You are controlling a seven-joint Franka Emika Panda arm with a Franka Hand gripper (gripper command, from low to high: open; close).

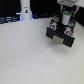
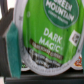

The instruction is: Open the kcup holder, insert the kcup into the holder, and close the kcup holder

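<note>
The kcup fills the wrist view, with a bright green lid printed "Dark Magic" and a whitish rim. My gripper appears shut on it; one teal finger presses against its side, and the other finger is out of frame. In the exterior view my gripper hangs right over the black boxy kcup holder at the exterior view's right. The kcup is small and blurred there, but visible in my gripper just above the holder. I cannot tell whether the holder's drawer is open or closed.
A white cylindrical bottle-like object stands at the back on the exterior view's left. The pale tabletop spreads in front of the holder. A dark strip runs along the back edge.
</note>
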